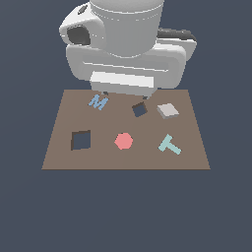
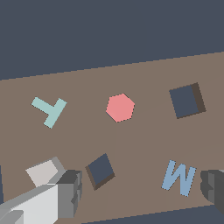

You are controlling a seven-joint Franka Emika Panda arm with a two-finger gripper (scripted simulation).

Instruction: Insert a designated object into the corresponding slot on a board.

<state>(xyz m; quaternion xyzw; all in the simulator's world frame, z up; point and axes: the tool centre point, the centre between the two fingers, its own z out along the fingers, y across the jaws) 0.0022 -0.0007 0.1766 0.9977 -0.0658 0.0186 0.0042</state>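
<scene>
The light-grey square block [image 1: 168,110] [image 2: 43,171] lies flat on the brown board [image 1: 98,158] [image 2: 144,140], at the far side towards the exterior view's right. Just beside it is the slot [image 1: 140,109] [image 2: 101,170], a small dark square hole turned like a diamond. My gripper [image 1: 125,95] [image 2: 140,190] hangs over the board's far edge, between the blue M and the slot. It is open wide with nothing between its fingers. One finger [image 2: 68,192] partly covers the block's corner in the wrist view.
On the board are a blue M [image 1: 98,102] [image 2: 178,177], a red hexagon [image 1: 123,141] [image 2: 120,107], a teal T [image 1: 170,144] [image 2: 49,110] and a larger upright dark square hole [image 1: 81,140] [image 2: 187,100]. The arm's white body [image 1: 128,44] looms behind the board.
</scene>
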